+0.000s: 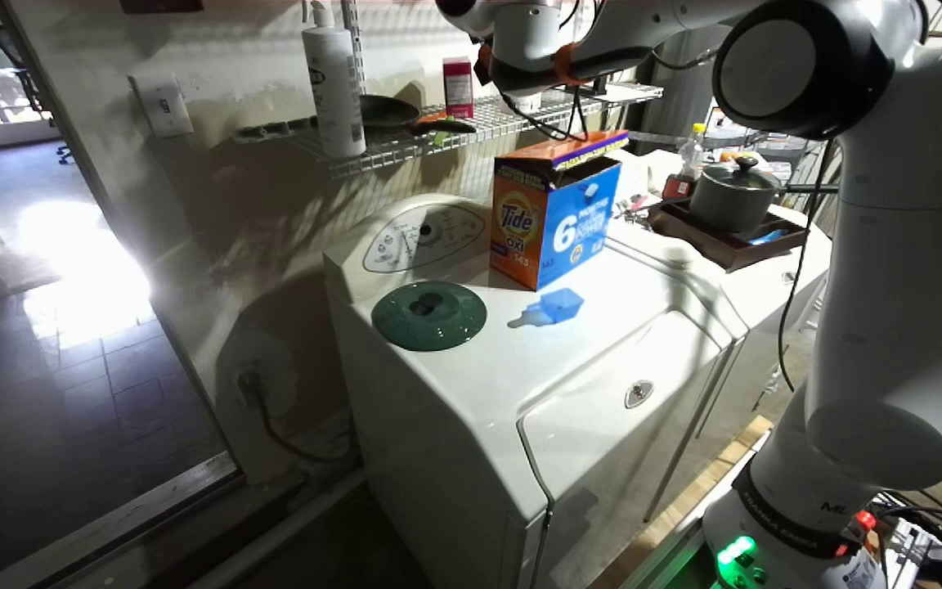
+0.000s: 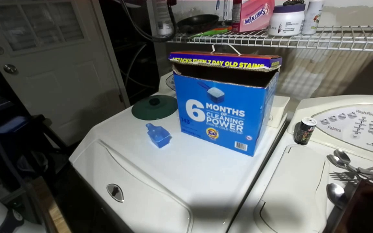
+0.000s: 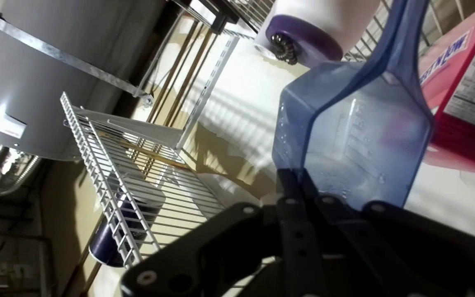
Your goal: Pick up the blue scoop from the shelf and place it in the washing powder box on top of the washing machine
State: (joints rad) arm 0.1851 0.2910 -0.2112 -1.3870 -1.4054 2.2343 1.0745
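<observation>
While the arm (image 1: 900, 245) is held out near the wire shelf (image 2: 345, 38), we find the gripper (image 3: 298, 176) clenched, its fingertips grasping an edge of the bowl of the blue scoop (image 3: 353, 136). We see the scoop's mouth facing the wrist camera and its handle running out of that view, with a white jar (image 3: 328, 18) and a pink box (image 3: 460, 99) behind it; whether scoop and shelf touch, we cannot tell. We have the washing powder box (image 2: 219, 110) upright on the washing machine (image 2: 180, 174), its top flap tilted up over a dark opening. In both exterior views we also see a similar scoop (image 2: 159, 136) lying on the machine, apart from the box and near a round green lid (image 2: 151, 110). On the neighbouring machine (image 2: 290, 187) we notice a small dark can (image 2: 304, 133).
</observation>
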